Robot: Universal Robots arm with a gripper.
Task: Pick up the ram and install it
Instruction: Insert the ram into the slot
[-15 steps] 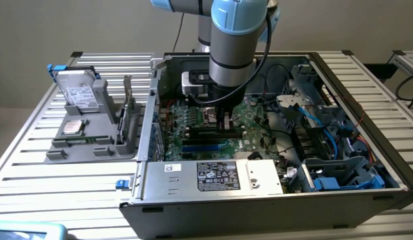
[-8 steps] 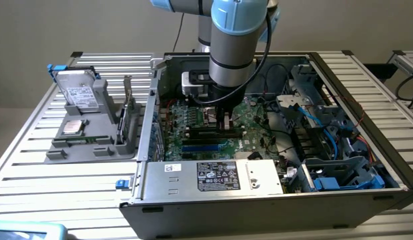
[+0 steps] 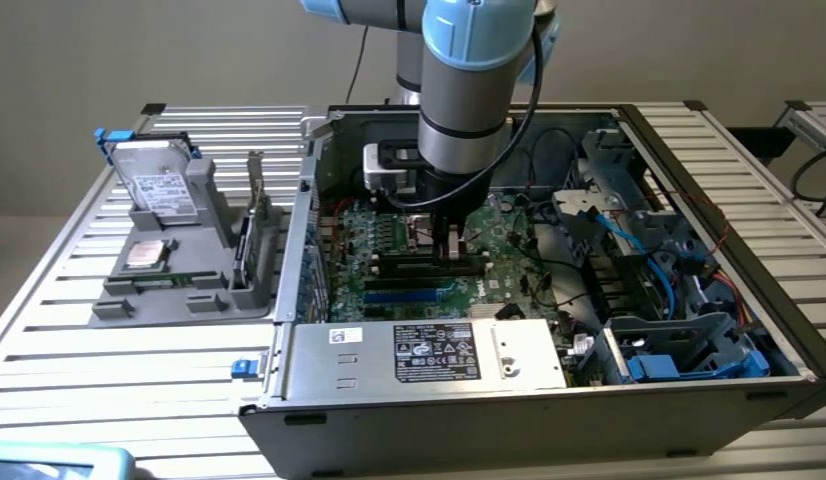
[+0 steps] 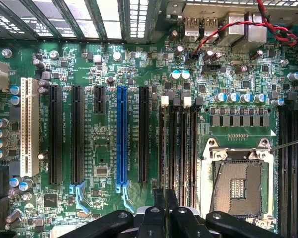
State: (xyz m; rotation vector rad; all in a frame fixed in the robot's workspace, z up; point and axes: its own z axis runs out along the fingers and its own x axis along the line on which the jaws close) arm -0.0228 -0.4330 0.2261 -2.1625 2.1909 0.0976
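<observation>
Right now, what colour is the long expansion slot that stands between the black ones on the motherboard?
Blue. The expansion slot shows best in the wrist view.

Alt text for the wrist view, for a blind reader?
The gripper, jaws closed on the ram seen edge-on, holds it along the memory slots of a green motherboard. An empty processor socket lies beside them.

The arm is reaching down into the open computer case. Its jaws are hanging just above the motherboard.
</observation>
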